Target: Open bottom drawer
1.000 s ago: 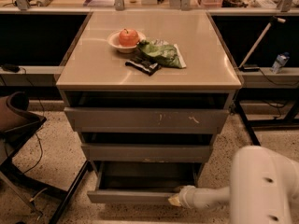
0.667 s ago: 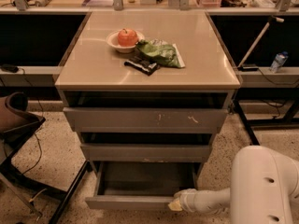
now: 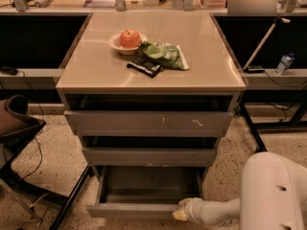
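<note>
The bottom drawer (image 3: 134, 209) of the grey cabinet is pulled well out, and its shallow grey tray (image 3: 148, 183) shows inside. Its flat front is plain and handleless. My gripper (image 3: 181, 213) is at the right end of that front, low in the view, at the end of my white arm (image 3: 216, 211). Above it are the mid-width drawer front (image 3: 148, 156) and the widest front with white scratch marks (image 3: 148, 122).
On the cabinet top (image 3: 96, 71) lie a bowl with a red apple (image 3: 127, 39), a green chip bag (image 3: 164, 54) and a dark snack bar (image 3: 144, 68). A chair with black legs (image 3: 19, 128) stands at the left. A water bottle (image 3: 285, 63) is at the right.
The bottom drawer has slid further out toward me, showing more of its tray. My gripper has moved back with the drawer front.
</note>
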`<state>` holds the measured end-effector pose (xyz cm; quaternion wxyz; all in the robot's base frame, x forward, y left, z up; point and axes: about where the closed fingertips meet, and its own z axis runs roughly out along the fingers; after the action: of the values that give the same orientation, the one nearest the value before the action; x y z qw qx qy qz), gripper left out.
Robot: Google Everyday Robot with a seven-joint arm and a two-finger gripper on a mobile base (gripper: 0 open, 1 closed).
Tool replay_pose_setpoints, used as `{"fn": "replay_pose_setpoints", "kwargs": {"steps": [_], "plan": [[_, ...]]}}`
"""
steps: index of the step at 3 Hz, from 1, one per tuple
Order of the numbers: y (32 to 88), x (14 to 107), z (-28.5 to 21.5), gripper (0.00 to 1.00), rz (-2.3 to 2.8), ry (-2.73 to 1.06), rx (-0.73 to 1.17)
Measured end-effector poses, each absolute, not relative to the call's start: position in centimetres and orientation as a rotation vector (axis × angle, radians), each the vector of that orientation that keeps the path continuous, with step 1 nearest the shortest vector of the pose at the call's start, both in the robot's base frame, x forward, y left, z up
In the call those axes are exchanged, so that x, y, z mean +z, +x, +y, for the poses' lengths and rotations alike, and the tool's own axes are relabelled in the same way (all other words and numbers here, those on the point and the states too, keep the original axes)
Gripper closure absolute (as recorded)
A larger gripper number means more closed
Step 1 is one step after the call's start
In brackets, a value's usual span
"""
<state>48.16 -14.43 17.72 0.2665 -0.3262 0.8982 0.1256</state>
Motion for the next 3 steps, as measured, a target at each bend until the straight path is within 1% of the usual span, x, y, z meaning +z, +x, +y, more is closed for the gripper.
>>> {"fn": "replay_pose_setpoints", "kwargs": {"steps": [1,3], "plan": [[46.21,17.66,-14.36,1.00,2.417,-0.877,0.340],[46.19,17.96,-14.35,1.00,2.417,-0.877,0.340]]}}
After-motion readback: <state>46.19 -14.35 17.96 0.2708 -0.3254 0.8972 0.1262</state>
